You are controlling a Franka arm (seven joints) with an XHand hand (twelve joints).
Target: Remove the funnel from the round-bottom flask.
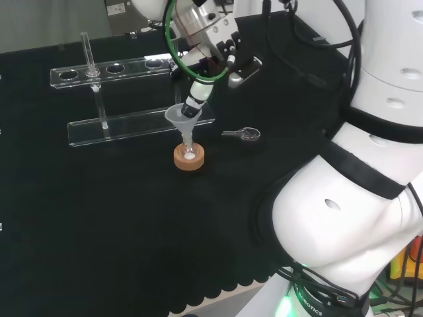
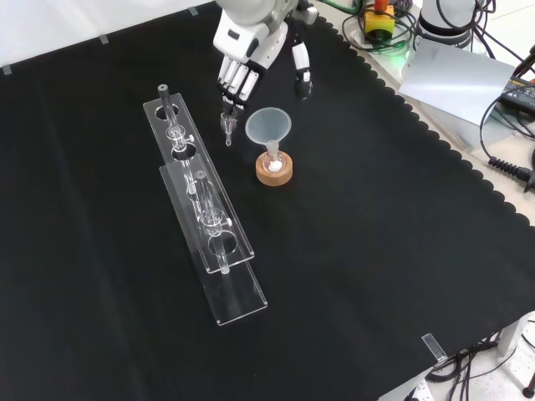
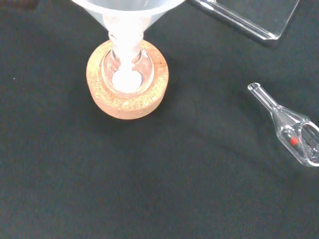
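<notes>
- Cork ring [image 3: 127, 82] sits closest to the wrist camera, cradling a small round-bottom flask [image 3: 126, 74] with a white substance at its bottom.
- Translucent funnel [image 2: 268, 129] stands upright with its stem down the flask's neck, its wide cone open to the top; the pair rests near the middle of the black-clothed tabletop [image 2: 376, 251].
- Robot's hand [image 2: 242, 58] hovers above and just behind the funnel in the front view, fingers [image 2: 237, 82] extended downward and relaxed, thumb [image 2: 302, 71] spread apart, gripping nothing.
- From the head view, one fingertip [image 1: 195, 100] reaches down to the funnel's rim [image 1: 183, 113]; whether it touches cannot be told.
- Small clear glass piece [image 3: 291, 132] with a red spot inside lies on the cloth near the cork ring.
- Clear acrylic test-tube rack [image 2: 205, 213] stretches along the cloth to the left in the front view, holding a few glass tubes [image 2: 167, 109].
</notes>
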